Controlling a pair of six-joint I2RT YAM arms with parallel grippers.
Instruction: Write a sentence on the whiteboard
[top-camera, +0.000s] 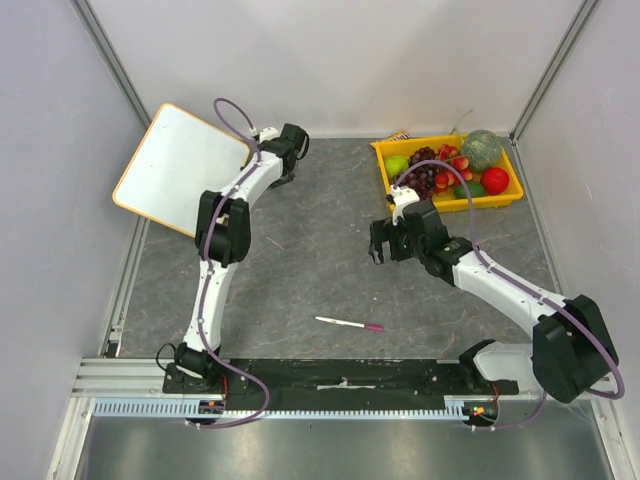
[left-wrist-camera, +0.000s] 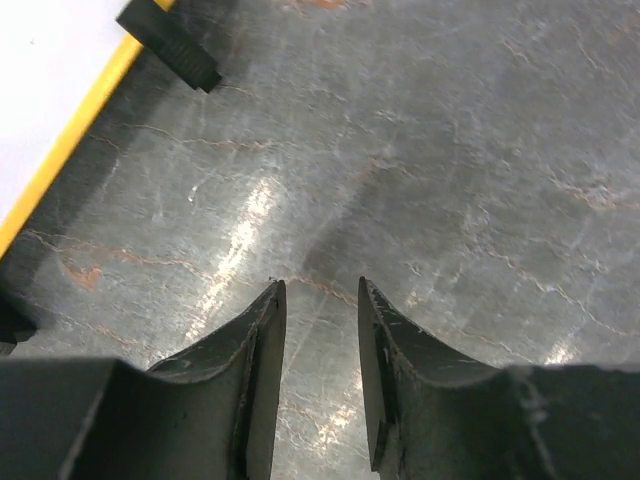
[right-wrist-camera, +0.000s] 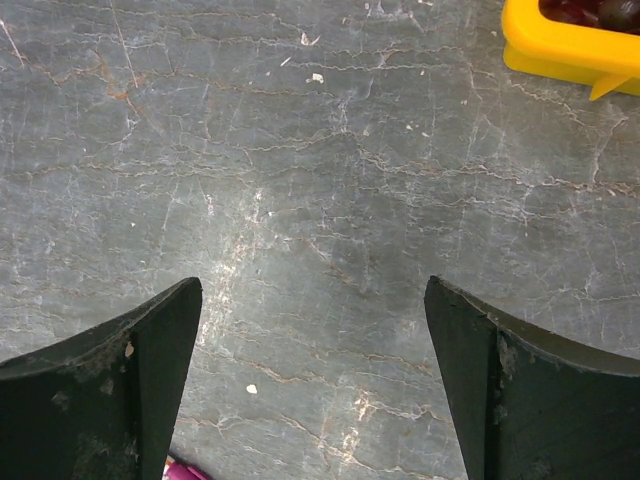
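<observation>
The whiteboard sits at the far-left corner of the table. The left pincer is near its clipped edge, fingers slightly apart, holding nothing. The right pincer gapes wide over mid-table. A marker lies toward the near edge.

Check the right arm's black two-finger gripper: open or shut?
Open. The right gripper has its fingers spread wide above the grey marbled table, nothing between them.

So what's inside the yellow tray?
Fruit: dark grapes, a green melon, a red apple, a green fruit and small red pieces. The tray floor is covered, so anything underneath is hidden.
</observation>
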